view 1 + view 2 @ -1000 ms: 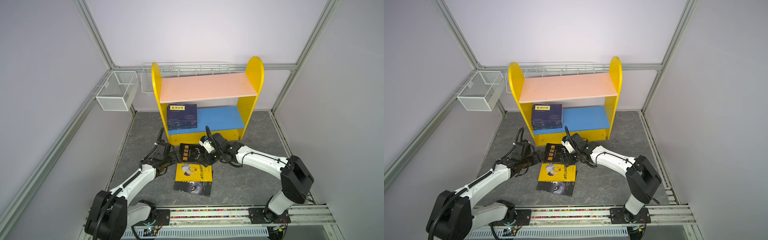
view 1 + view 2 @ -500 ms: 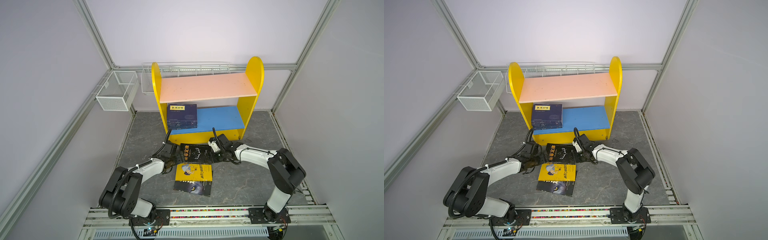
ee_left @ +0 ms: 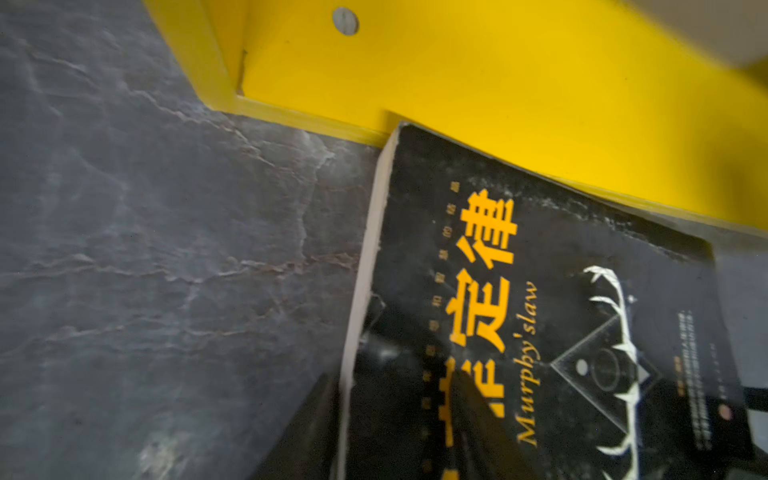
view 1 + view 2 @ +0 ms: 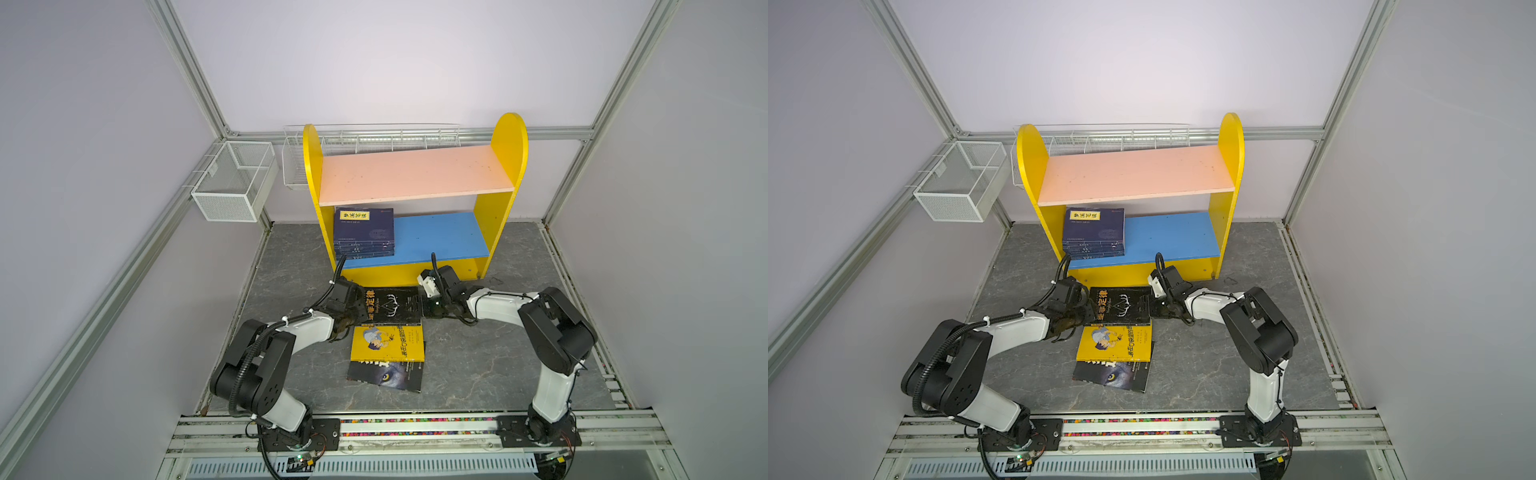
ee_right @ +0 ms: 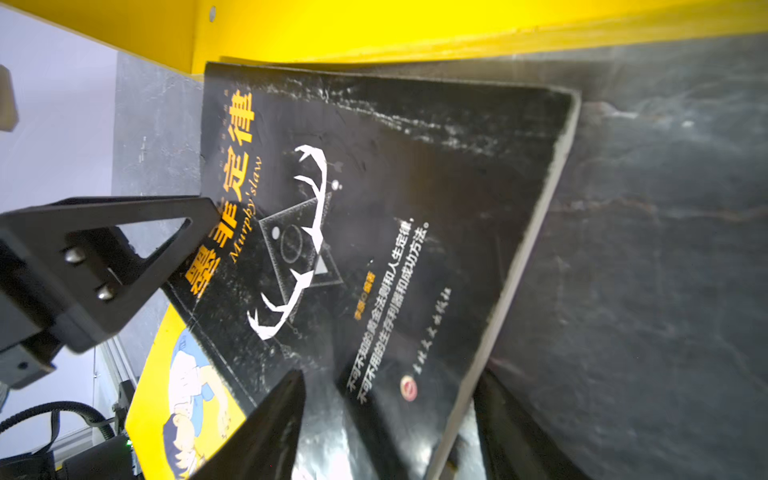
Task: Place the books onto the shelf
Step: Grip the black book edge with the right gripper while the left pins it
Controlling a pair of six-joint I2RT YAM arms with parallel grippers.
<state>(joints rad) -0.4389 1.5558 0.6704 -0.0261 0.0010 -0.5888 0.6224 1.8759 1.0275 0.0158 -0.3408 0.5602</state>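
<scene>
A black book (image 4: 390,307) (image 4: 1121,307) lies flat on the grey floor just in front of the shelf (image 4: 509,141). My left gripper (image 4: 358,309) (image 3: 390,382) is closing on its left edge, one finger on the cover and one under the page edge. My right gripper (image 4: 424,307) (image 5: 390,378) straddles the right edge with its jaws still apart. A yellow cartoon book (image 4: 388,343) lies partly under the black one, on a wolf-eye book (image 4: 386,376). Several navy books (image 4: 363,230) are stacked at the left of the blue lower board (image 4: 440,237).
The pink upper board (image 4: 415,174) carries nothing. A white mesh basket (image 4: 235,180) hangs on the left wall and a long wire basket (image 4: 374,137) runs behind the shelf. The arms' base rail (image 4: 415,428) lines the front edge.
Both arms came down from above the black book to its opposite edges. Both pairs of jaws narrowed, the left much more than the right.
</scene>
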